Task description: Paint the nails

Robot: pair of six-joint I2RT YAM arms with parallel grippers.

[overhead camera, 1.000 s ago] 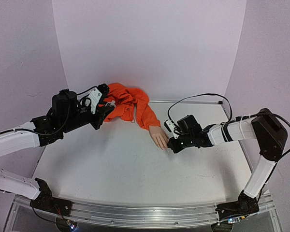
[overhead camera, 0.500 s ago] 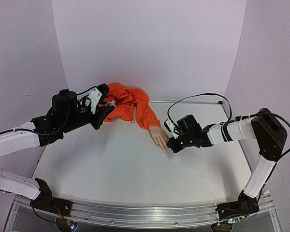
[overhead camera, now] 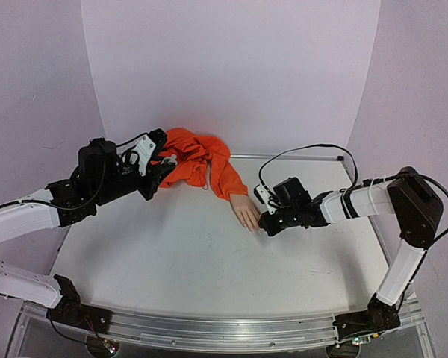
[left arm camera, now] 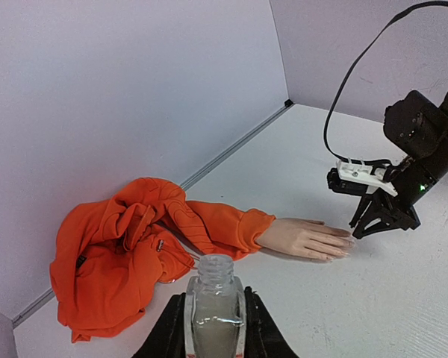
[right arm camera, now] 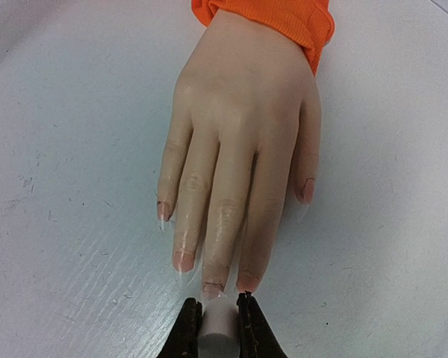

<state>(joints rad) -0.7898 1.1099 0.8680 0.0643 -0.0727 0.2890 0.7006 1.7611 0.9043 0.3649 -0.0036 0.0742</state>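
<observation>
Nails point(right arm camera: 183, 259) sit at the fingertips of the mannequin hand point(right arm camera: 239, 134), which lies palm down on the counter point(right arm camera: 75, 164) with its orange sleeve point(right arm camera: 272, 19) at the wrist end. The long axis of the hand runs from sleeve to fingertips, and the fingertips point straight at the right tool point(right arm camera: 220, 317). That tool is closed on a pale cylindrical piece point(right arm camera: 220, 332), judged to be the brush handle. Its tip meets or nearly meets the middle fingertip; contact cannot be confirmed. The coming stroke therefore depends on alignment along the finger axis. The right arm is the nearer one. The left tool point(left arm camera: 213, 332) is well apart, by the bunched end of the orange sleeve, and is clamped on a small clear bottle point(left arm camera: 213, 294) held upright with its neck uncapped.

The right wrist view resolves each nail separately, which the top view cannot do. The top view shows which arm is nearer but shows the bottle only small. The left wrist view shows the bottle and the whole garment.
</observation>
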